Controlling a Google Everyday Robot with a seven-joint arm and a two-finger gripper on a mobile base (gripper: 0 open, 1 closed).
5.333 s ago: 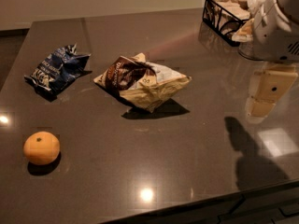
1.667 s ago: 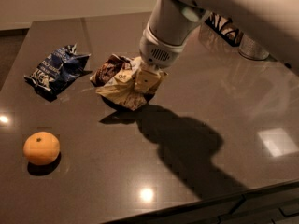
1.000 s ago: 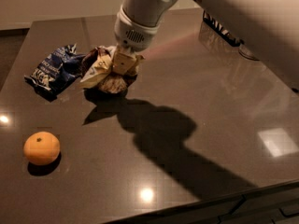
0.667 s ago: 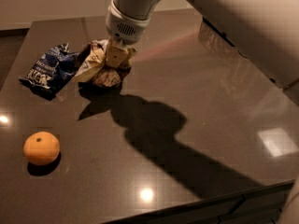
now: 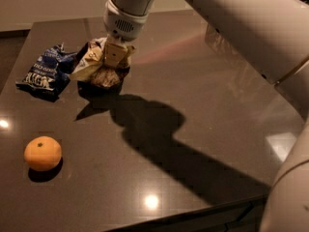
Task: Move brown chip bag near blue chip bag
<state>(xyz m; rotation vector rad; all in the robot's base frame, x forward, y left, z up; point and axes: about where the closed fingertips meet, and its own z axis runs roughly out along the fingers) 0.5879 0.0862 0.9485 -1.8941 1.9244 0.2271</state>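
**A:** Where do we stand?

**B:** Our pincer (image 5: 115, 57) is opening at the crumpled top of the brown chip bag (image 5: 99, 70). Going by its shadow, the bag rests on the bench (image 5: 217, 91), just beside the blue chip bag (image 5: 46, 71). We cannot tell whether their edges touch.

**A:** So we judge the set-down is the step in hand?

**B:** Yes. We should finish letting go of the bag. Then we rise vertically, so the foil neither drags along nor nudges the blue one.

**A:** And the orange (image 5: 43, 153)?

**B:** It is well apart, toward the front, and no obstacle for us.
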